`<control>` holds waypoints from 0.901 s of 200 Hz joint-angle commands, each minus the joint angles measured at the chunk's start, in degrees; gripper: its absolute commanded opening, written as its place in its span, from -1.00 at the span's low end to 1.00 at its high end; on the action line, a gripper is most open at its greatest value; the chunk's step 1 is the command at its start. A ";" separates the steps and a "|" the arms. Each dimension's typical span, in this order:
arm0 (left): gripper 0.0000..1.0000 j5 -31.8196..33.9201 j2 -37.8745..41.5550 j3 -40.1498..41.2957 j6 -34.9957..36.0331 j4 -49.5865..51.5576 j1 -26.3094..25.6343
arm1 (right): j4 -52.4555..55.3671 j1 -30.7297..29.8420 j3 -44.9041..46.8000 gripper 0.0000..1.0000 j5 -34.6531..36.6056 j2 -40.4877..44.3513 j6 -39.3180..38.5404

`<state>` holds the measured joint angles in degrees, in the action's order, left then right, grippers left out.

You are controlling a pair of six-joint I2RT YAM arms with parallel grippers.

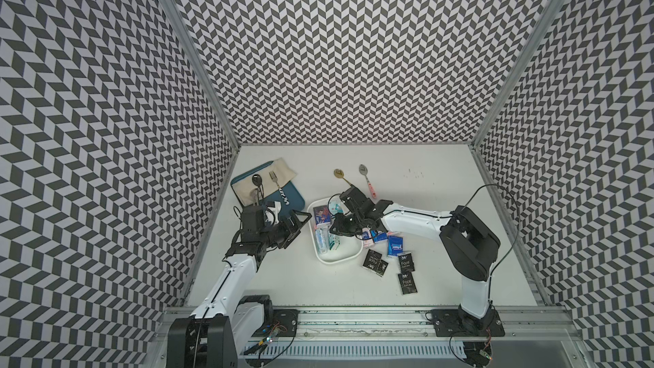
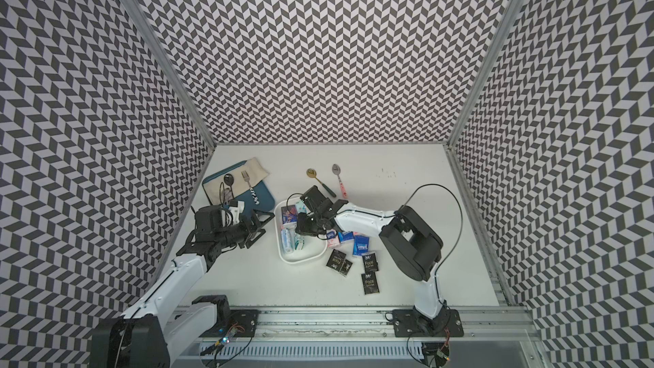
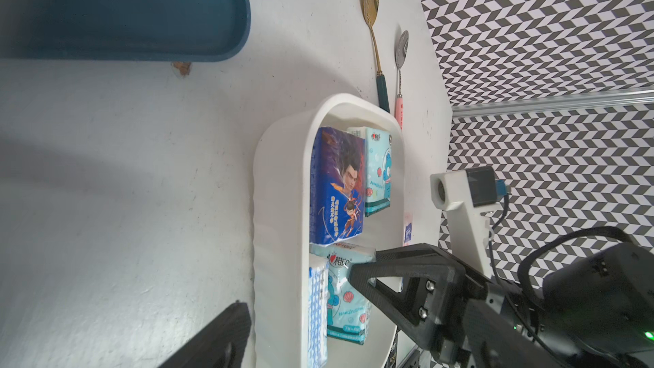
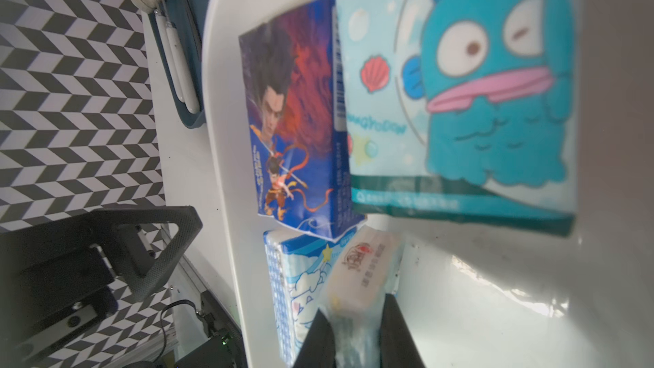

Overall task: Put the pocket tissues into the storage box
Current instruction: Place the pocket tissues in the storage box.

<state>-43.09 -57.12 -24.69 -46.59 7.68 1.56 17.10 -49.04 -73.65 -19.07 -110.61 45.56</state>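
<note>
The white storage box (image 1: 336, 260) (image 2: 300, 260) sits mid-table, and in it lie a dark blue packet (image 1: 322, 214), a teal one (image 4: 460, 83) and a blue-white one (image 3: 316, 313). My right gripper (image 1: 336, 231) (image 4: 355, 304) hangs low inside the box, shut on a pale white packet (image 4: 361, 270). My left gripper (image 1: 297, 228) (image 3: 297, 288) is open, its fingers raised just left of the box's left wall (image 3: 279, 207). More pocket tissues lie on the table to the right of the box: a pink-white one (image 1: 367, 236), blue ones (image 1: 394, 245) and black "Face" ones (image 1: 407, 283).
A teal-blue tray (image 1: 290, 203) with a beige cloth, a spoon and a fork stands at the back left. A gold spoon (image 1: 340, 174) and a pink-handled spoon (image 1: 366, 175) lie behind the box. Patterned walls close in three sides.
</note>
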 commanded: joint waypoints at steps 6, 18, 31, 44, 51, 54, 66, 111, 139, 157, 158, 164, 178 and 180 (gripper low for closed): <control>1.00 0.37 0.25 -1.50 0.36 -0.34 -0.16 | -1.84 1.45 2.19 -0.77 -1.07 0.33 -0.28; 0.99 0.47 0.43 -1.32 0.39 -0.39 -0.16 | -1.46 2.01 2.68 -0.77 -1.42 -0.32 -0.71; 0.99 0.60 0.27 -1.15 0.27 -0.64 -0.16 | -1.48 2.32 2.82 -0.74 -2.10 -1.02 -1.11; 1.00 0.46 0.17 -1.11 0.18 -0.49 -0.16 | 0.16 2.37 1.87 -0.55 -1.21 -1.83 -1.39; 1.00 0.38 0.17 -1.24 0.18 -0.52 -0.16 | 1.39 2.31 1.17 -0.36 -0.09 -2.11 -1.52; 0.99 0.42 0.24 -1.24 0.23 -0.44 -0.16 | 1.82 2.30 0.95 -0.29 0.50 -2.07 -1.59; 1.00 0.51 0.40 -1.34 0.27 -0.38 -0.16 | 3.54 2.25 0.02 -0.12 3.04 -1.83 -2.10; 1.00 0.55 0.28 -1.67 0.01 -0.30 -0.16 | 6.05 2.04 -2.95 -0.01 5.24 -1.71 -4.05; 0.99 0.58 0.20 -1.97 0.01 -0.30 -0.16 | 0.02 1.51 -2.42 0.01 -4.19 -2.40 -2.44; 0.99 0.55 0.24 -2.14 0.01 -0.09 -0.16 | -3.21 0.92 -2.20 0.02 -8.25 -2.26 -0.46; 0.99 0.60 0.25 -2.13 0.01 -0.11 -0.16 | -3.30 0.94 -2.20 0.02 -8.39 -2.21 -0.38; 0.99 0.55 0.25 -2.14 0.09 -0.01 -0.16 | -3.96 0.79 -2.20 0.02 -8.91 -2.05 -0.06; 0.99 0.55 0.26 -2.25 0.10 0.21 -0.16 | -5.11 0.74 -2.18 0.03 -9.56 -1.55 0.53; 0.99 0.55 0.26 -2.22 0.10 0.16 -0.16 | -5.14 0.73 -2.15 0.03 -9.58 -1.54 0.53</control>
<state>-42.74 -57.10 -25.21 -46.59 7.77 1.56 17.61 -47.66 -75.29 -24.14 -112.33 44.34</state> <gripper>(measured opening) 0.997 0.514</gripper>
